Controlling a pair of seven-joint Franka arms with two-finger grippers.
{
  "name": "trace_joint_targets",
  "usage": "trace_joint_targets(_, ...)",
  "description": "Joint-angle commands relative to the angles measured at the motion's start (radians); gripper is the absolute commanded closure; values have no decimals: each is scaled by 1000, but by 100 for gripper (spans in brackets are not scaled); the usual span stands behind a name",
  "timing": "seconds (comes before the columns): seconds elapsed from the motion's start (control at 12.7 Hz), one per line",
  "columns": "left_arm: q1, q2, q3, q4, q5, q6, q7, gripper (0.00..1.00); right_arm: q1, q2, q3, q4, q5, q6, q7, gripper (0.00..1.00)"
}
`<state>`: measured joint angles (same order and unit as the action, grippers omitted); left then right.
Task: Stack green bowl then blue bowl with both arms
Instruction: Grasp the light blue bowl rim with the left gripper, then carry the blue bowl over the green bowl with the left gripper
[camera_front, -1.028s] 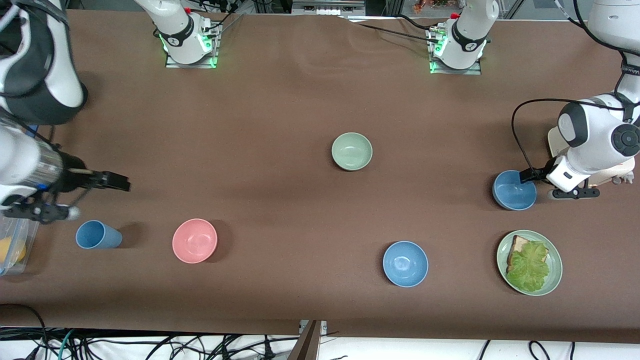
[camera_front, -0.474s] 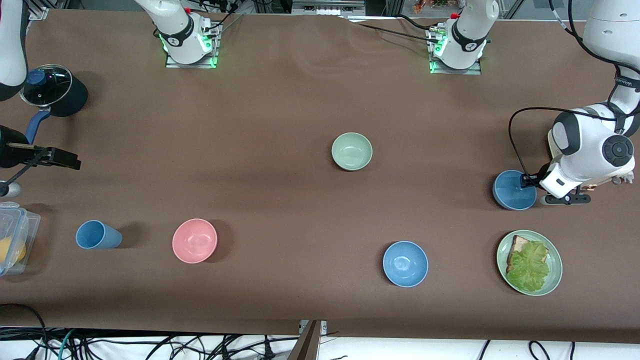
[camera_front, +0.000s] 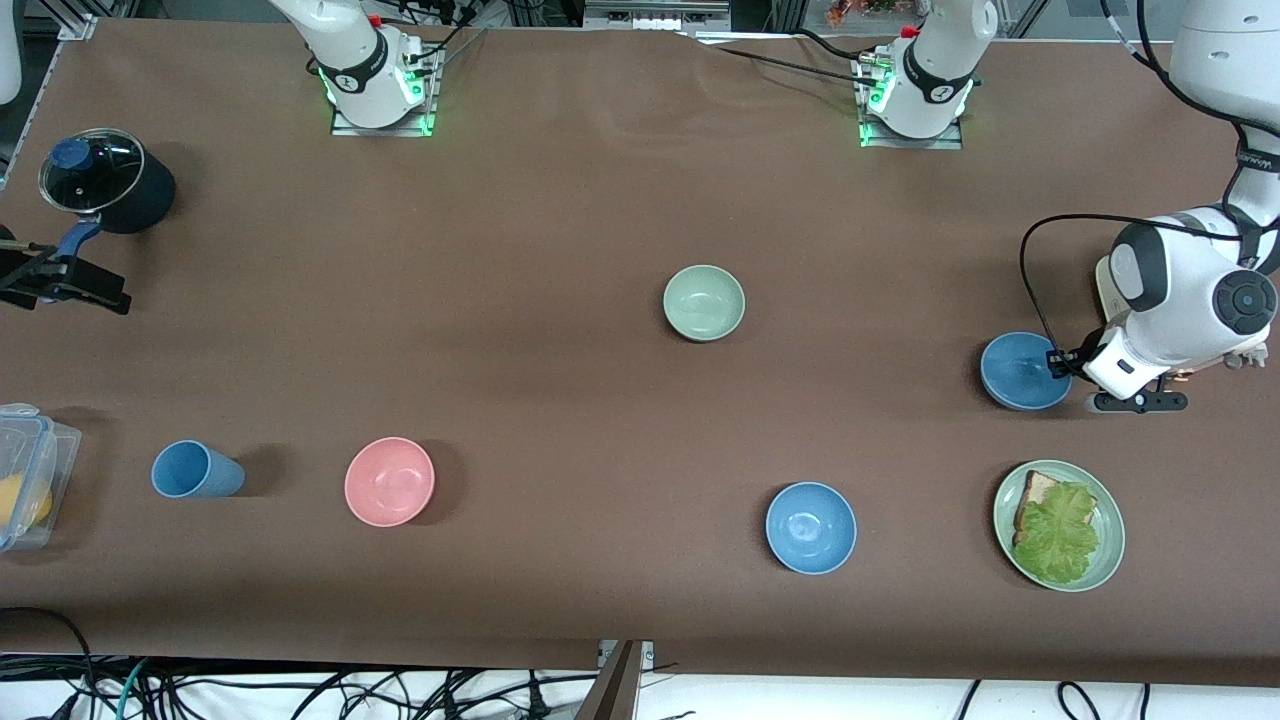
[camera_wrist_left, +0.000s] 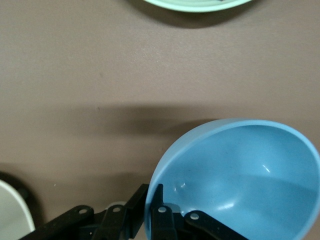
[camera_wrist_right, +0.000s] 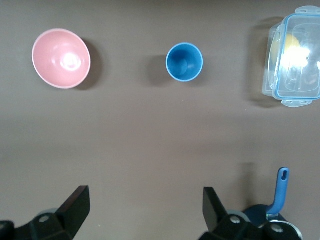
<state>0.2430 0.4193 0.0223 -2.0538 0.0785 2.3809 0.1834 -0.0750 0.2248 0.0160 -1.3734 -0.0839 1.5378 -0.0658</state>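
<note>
My left gripper (camera_front: 1058, 366) was clenched on the rim of a blue bowl (camera_front: 1022, 371) at the left arm's end of the table, one finger inside the wall and one outside, as the left wrist view showed (camera_wrist_left: 159, 210). That bowl looked tilted in the grip, and I could not tell whether its base was touching the tabletop. My right gripper (camera_wrist_right: 145, 210) hung released, fingers spread wide, over the right arm's end of the table near a black lidded pot (camera_front: 105, 180); that arm was still drawing up and back.

The green bowl (camera_front: 704, 302) sat upright and alone near the middle of the table, well apart from both grippers. A second blue bowl (camera_front: 811, 527) stood nearer the camera than it.

I judged these bowls light, rigid and smooth, likely plastic. A rim pinch suits them, but a thin smooth wall could swing or slip between the fingers. For the green bowl I would take the rim the same way and keep it level.
</note>
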Motion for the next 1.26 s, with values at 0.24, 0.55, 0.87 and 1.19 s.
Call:
trace_joint_targets(0.24, 2, -230, -126, 3, -93, -325, -2, 100, 56, -81, -74, -98, 16, 12, -134, 0)
trace_joint_targets(0.55, 2, -260, -353, 3, -163, -382, -161, 100, 70, -53, -71, -81, 20, 4, -126, 0)
trace_joint_targets(0.87, -8, -209, -543, 23, -291, -350, -355, 100, 73, -51, -65, -81, 53, 4, -117, 0)
trace_joint_targets(1.19, -141, -114, -576, 23, -302, -165, -516, 100, 72, -50, -67, -81, 79, 5, -91, 0)
